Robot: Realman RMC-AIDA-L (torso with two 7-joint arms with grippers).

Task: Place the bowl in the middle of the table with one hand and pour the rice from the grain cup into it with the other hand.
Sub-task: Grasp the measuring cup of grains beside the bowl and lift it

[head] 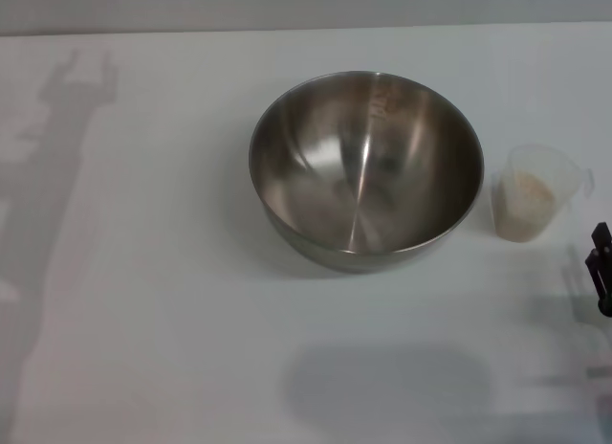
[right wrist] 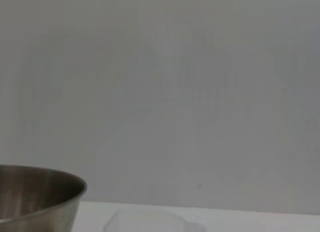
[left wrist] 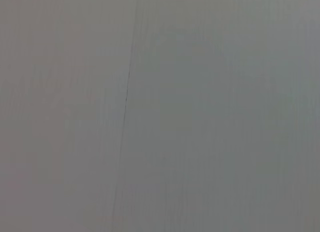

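Right gripper at table edge, finger state unclear, grain cup with rice just beyond it, bowl alongside the cup

Empty steel bowl mid-table; rice-filled grain cup just right

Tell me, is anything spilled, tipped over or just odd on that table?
Nothing stands out. The bowl sits upright and empty on the table. The grain cup stands upright just to its right, with the rice inside and no grains scattered. Only the grippers peek in at the edges.
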